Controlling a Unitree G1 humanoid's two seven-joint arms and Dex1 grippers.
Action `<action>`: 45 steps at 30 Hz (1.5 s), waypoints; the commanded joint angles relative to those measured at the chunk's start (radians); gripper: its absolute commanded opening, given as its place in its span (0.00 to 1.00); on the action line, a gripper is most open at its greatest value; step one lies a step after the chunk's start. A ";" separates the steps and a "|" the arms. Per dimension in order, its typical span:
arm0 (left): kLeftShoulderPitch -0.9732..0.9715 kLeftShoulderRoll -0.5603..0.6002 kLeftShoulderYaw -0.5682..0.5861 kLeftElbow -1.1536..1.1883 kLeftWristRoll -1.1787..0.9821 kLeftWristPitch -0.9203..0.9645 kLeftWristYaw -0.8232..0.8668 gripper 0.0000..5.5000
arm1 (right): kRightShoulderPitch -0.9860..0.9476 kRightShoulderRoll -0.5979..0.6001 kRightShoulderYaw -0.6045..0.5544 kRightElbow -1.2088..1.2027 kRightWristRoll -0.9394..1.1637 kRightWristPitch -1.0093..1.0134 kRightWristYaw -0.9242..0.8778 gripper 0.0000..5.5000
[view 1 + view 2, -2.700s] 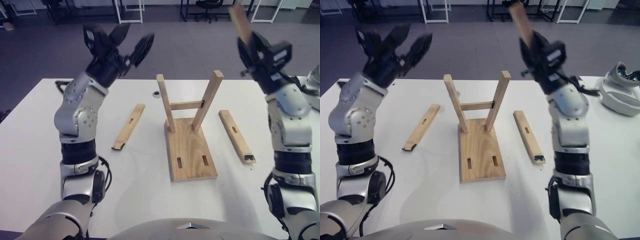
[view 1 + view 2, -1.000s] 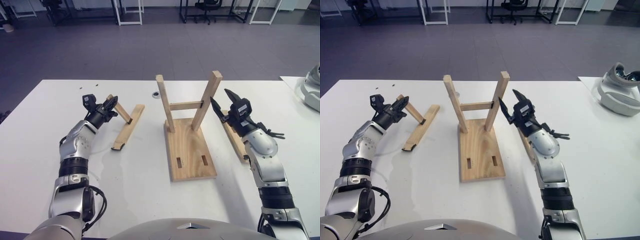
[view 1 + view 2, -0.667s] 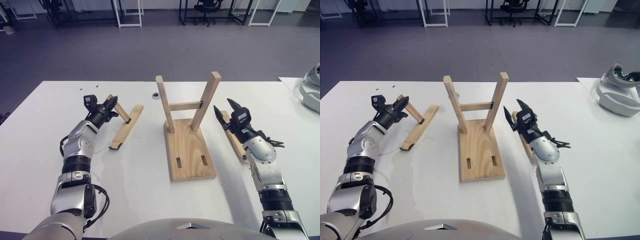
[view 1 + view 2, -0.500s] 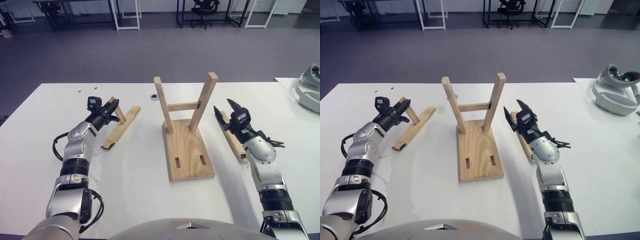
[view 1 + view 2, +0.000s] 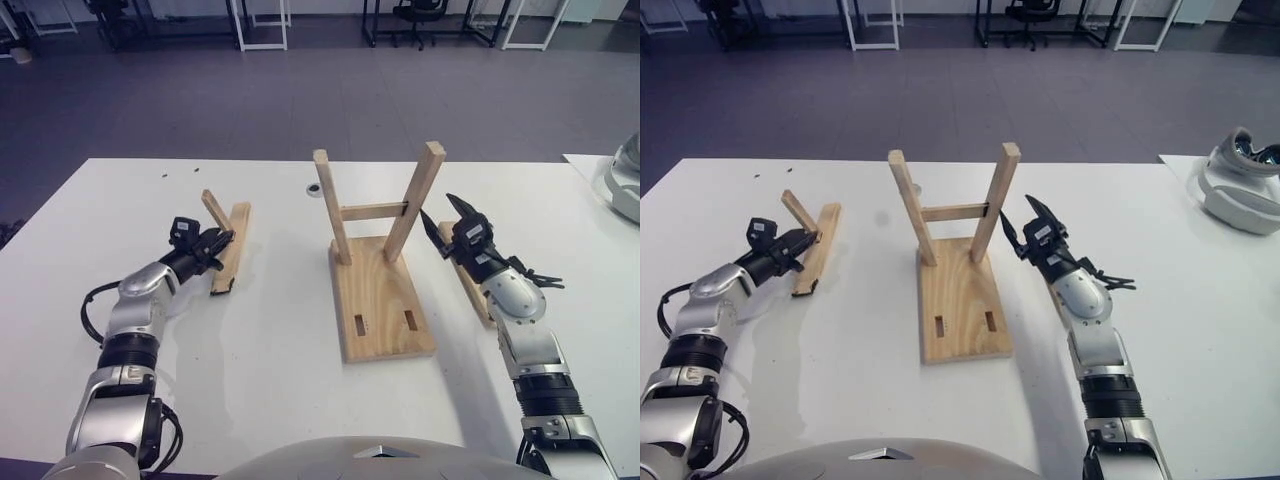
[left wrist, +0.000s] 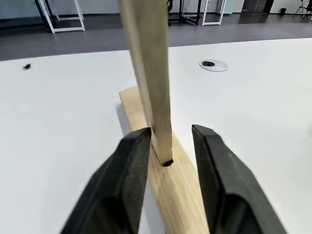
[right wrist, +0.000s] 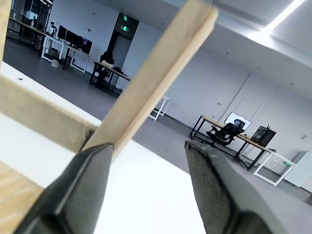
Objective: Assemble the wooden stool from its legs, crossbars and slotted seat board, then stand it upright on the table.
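Both arms had dropped from their raised pose, and the loose leg with its crossbar had swung round. The left gripper sat spread, not clamped, with the crossbar standing between its fingers and the leg under them. The right gripper was spread and empty too, the near post just beyond its fingertips and a second leg beneath its wrist. By my judgement two posts and a rung were set in the seat, its other two slots bare — so half the frame and the righting remained; no writing could be read.
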 commanded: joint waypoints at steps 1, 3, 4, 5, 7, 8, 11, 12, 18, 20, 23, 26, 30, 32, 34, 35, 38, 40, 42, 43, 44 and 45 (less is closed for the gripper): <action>0.060 0.039 -0.003 -0.103 0.017 0.132 0.004 0.40 | 0.006 -0.016 0.003 0.012 -0.019 -0.018 -0.002 0.49; 0.086 0.046 -0.016 -0.167 0.035 0.214 0.035 0.47 | 0.006 -0.017 0.005 0.016 -0.025 -0.021 0.000 0.49; 0.100 0.041 -0.018 -0.204 0.043 0.256 0.065 0.50 | 0.006 -0.016 0.006 0.017 -0.029 -0.024 0.001 0.49; 0.117 0.026 -0.014 -0.246 0.049 0.297 0.106 0.53 | 0.007 -0.015 0.008 0.019 -0.033 -0.027 0.001 0.49; 0.142 -0.005 -0.005 -0.309 0.061 0.360 0.181 0.60 | 0.008 -0.013 0.011 0.022 -0.039 -0.030 -0.001 0.49; 0.149 -0.019 0.001 -0.332 0.063 0.386 0.217 0.62 | 0.009 -0.012 0.013 0.022 -0.041 -0.031 -0.001 0.49; 0.145 -0.052 0.018 -0.351 0.054 0.440 0.283 0.67 | 0.009 -0.013 0.020 0.024 -0.049 -0.033 0.001 0.49; 0.143 -0.060 0.017 -0.359 0.055 0.453 0.295 0.67 | 0.010 -0.015 0.024 0.025 -0.052 -0.033 0.001 0.49; 0.139 -0.081 -0.019 -0.386 0.097 0.477 0.341 0.67 | 0.014 -0.013 0.040 0.028 -0.069 -0.036 -0.005 0.49; 0.141 -0.083 -0.024 -0.394 0.109 0.476 0.342 0.67 | 0.016 -0.012 0.040 0.028 -0.072 -0.037 -0.006 0.49; 0.147 -0.073 -0.051 -0.356 0.144 0.462 0.342 0.64 | 0.015 -0.009 0.045 0.031 -0.077 -0.036 -0.008 0.49; 0.171 -0.063 -0.073 -0.338 0.175 0.431 0.329 0.55 | 0.016 -0.009 0.047 0.032 -0.079 -0.034 -0.011 0.49; 0.185 -0.056 -0.081 -0.343 0.185 0.382 0.289 0.43 | 0.007 -0.008 0.033 0.034 -0.060 -0.014 -0.010 0.49; 0.185 -0.054 -0.061 -0.345 0.175 0.353 0.277 0.38 | -0.014 -0.008 0.005 0.037 -0.022 0.014 -0.007 0.49; 0.171 -0.046 -0.021 -0.363 0.156 0.284 0.258 0.37 | -0.061 -0.019 -0.055 0.026 0.066 0.084 0.010 0.49; 0.160 -0.041 0.001 -0.371 0.147 0.252 0.251 0.37 | -0.085 -0.024 -0.083 0.014 0.114 0.126 0.020 0.49; 0.074 0.005 0.115 -0.492 0.051 0.176 0.185 0.37 | -0.252 -0.039 -0.188 -0.095 0.448 0.420 0.083 0.49; -0.006 0.056 0.148 -0.635 -0.019 0.182 0.124 0.37 | -0.434 -0.025 -0.228 -0.166 0.697 0.621 0.064 0.49; -0.081 0.085 0.121 -0.742 -0.056 0.212 0.079 0.37 | -0.592 0.026 -0.233 -0.186 0.869 0.749 0.012 0.49; -0.111 0.091 0.096 -0.780 -0.066 0.233 0.066 0.37 | -0.651 0.064 -0.231 -0.179 0.929 0.790 -0.025 0.49; -0.136 0.095 0.070 -0.812 -0.072 0.252 0.055 0.37 | -0.701 0.100 -0.229 -0.170 0.977 0.821 -0.061 0.49; -0.156 0.096 0.042 -0.843 -0.079 0.270 0.040 0.37 | -0.741 0.137 -0.228 -0.157 1.016 0.842 -0.096 0.49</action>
